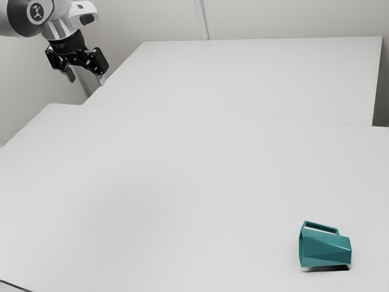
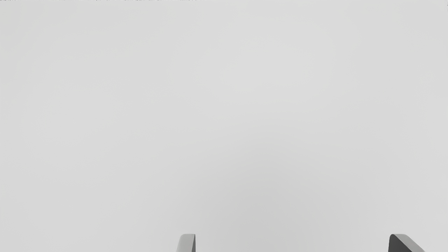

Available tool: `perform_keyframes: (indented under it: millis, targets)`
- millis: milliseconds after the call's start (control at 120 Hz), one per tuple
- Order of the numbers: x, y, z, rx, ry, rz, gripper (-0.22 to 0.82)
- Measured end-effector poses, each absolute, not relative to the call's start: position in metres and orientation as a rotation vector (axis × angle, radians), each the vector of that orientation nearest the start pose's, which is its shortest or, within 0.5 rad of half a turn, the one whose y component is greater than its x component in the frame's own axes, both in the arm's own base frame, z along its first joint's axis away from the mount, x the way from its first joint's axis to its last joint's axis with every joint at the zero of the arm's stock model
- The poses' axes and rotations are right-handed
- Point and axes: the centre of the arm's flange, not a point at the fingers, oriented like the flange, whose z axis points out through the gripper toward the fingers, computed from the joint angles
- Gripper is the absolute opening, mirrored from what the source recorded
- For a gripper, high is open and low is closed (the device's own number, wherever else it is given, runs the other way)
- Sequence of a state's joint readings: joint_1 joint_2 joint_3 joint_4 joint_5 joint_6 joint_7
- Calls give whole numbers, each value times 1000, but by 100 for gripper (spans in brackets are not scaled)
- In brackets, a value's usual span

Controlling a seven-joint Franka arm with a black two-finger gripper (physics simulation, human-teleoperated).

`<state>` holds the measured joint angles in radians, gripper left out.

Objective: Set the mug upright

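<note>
My gripper (image 1: 87, 80) hangs high at the exterior view's upper left, far from the mug and above the table. In the wrist view the gripper (image 2: 292, 241) is open, its two fingertips wide apart with only pale surface between them. A teal, faceted mug (image 1: 325, 248) lies on its side near the exterior view's lower right. Its handle faces the exterior view's top, and its wider end points to that view's left.
The white table (image 1: 176, 188) stretches from below the arm to the mug. Behind it stands another white surface (image 1: 255, 76), with pale walls beyond. A dark thin line crosses the exterior view's lower left corner.
</note>
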<state>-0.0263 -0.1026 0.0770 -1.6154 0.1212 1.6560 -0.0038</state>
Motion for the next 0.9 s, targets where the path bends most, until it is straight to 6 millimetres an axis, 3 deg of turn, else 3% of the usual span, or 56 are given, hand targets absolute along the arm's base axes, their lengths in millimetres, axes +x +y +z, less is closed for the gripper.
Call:
perform_keyframes:
  millis: [200,433,633,900]
  targets:
    - [531,35,665,-3017,-40,-214,60]
    - [536,-10,638,-3085,89,-173,60]
    - [539,-55,559,-3301,107,-30,60]
    - [515,-123,461,-3538,-59,275,60]
